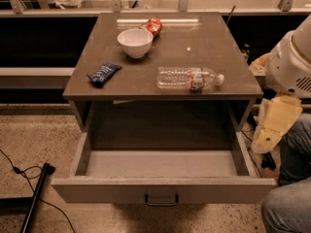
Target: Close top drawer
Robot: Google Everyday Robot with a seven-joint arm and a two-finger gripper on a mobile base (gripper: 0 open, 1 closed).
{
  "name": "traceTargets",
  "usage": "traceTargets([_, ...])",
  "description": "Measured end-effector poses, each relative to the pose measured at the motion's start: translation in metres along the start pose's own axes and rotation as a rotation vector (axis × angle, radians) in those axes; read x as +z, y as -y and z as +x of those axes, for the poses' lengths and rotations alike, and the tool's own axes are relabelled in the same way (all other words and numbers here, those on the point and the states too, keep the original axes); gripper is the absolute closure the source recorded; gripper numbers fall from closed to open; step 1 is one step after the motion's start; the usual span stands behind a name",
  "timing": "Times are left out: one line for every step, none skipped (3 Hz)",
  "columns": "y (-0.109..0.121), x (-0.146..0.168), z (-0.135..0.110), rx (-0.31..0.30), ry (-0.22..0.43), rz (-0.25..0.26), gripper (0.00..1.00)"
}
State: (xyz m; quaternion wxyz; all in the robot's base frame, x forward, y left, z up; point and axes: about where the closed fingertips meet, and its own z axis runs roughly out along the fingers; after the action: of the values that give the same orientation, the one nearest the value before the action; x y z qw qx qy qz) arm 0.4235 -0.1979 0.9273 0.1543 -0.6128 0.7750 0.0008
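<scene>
Hanging just off the right side of the top drawer [160, 190], the pincer [265, 139] sits level with the drawer's right wall. It is near the wall but not touching, tip angled down toward the floor. It is open; nothing seen held in it. It is well apart from the handle [161, 200] at the centre of the drawer front. The white arm housing [291, 62] is up and to the right of the drawer.

The drawer is pulled far out and bare inside, its front panel nearest the camera and its back end under the surface [218, 52].

Progress, as I judge it: closing not yet begun, with no contact on the front panel or handle. Left to do: bring the pincer round to the drawer front, then push straight back until the panel sits flush.

On the surface above the drawer:
- water bottle [189, 78], lying on its side over the drawer's right half
- dark blue packet [103, 73], over the left edge
- white bowl [135, 42], further back
- crumpled red packet [153, 26], just behind the bowl

None of these hang into the drawer.

A jeans-clad leg [286, 208] is close to the drawer's front right corner. A black pole [36, 193] and a cable lie on the floor to the drawer's left.
</scene>
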Motion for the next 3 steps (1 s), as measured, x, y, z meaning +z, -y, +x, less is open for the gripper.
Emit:
traceTargets([0.0, 0.0, 0.0, 0.0, 0.0, 0.0, 0.0])
traceTargets([-0.005, 0.021, -0.006, -0.004, 0.021, -0.008, 0.0])
traceTargets([-0.048, 0.071, -0.024, -0.027, 0.131, -0.023, 0.04])
